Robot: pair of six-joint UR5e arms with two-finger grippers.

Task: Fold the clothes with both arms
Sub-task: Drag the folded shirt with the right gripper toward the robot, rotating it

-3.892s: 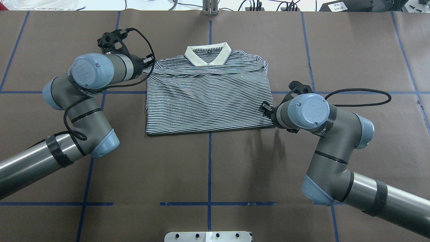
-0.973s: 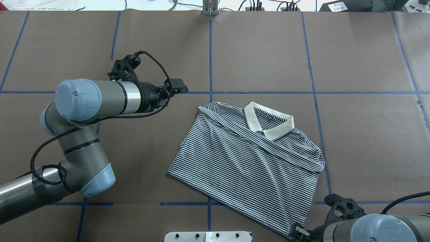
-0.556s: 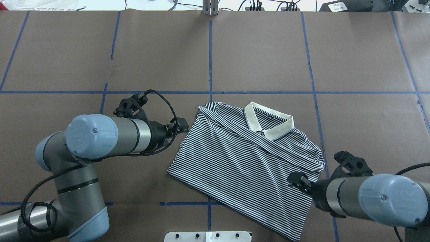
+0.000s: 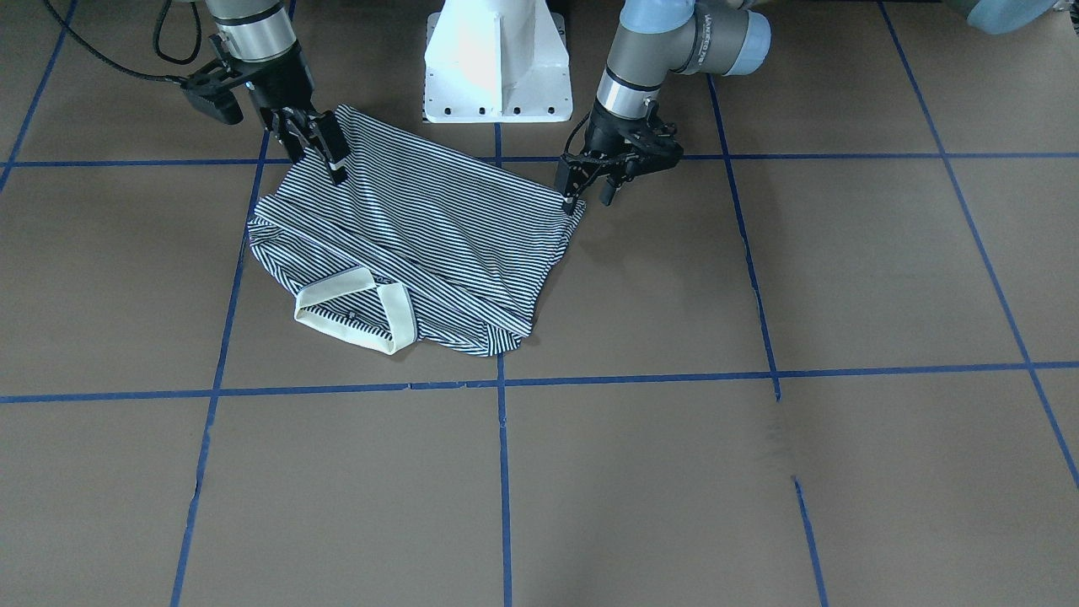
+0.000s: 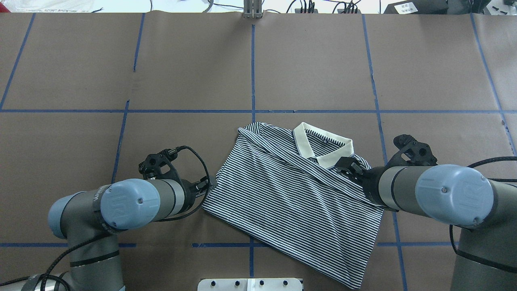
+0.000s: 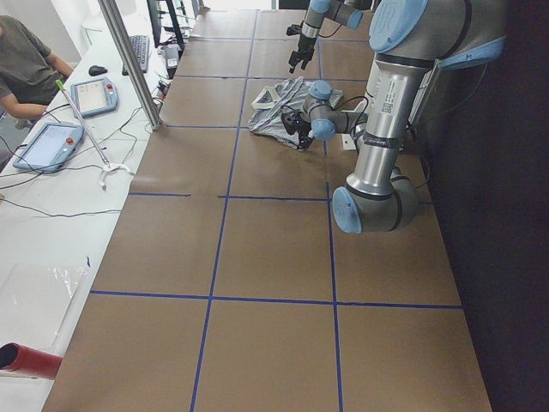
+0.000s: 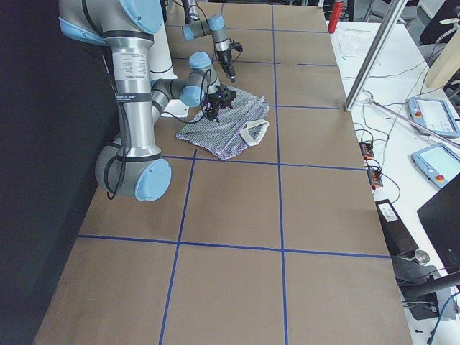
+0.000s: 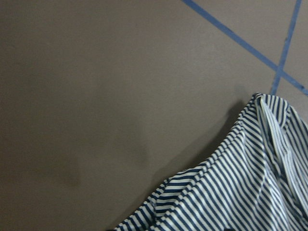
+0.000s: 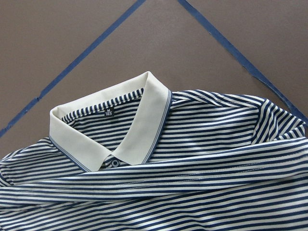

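Note:
The striped polo shirt (image 5: 291, 202) lies folded and flat on the brown table, turned at an angle, with its cream collar (image 5: 323, 151) on the far side. It also shows in the front view (image 4: 421, 228). My left gripper (image 5: 208, 186) is low at the shirt's left edge, and in the front view (image 4: 587, 196) its jaws stand apart with one fingertip at the shirt's corner. My right gripper (image 5: 348, 166) hovers over the shirt's right shoulder beside the collar. In the front view (image 4: 316, 156) it looks open. The right wrist view shows the collar (image 9: 139, 130) close below.
The white pedestal base (image 4: 496, 67) stands at the table's near edge just behind the shirt. Blue tape lines (image 5: 252, 60) grid the brown table. A metal pole (image 6: 129, 60) and an operators' bench with tablets (image 6: 51, 137) lie beyond the far edge.
The shirt went from the far centre to nearer me and rotated, and has lain still for the last second. My left gripper dropped back to its left edge. My right gripper moved forward over its shoulder.

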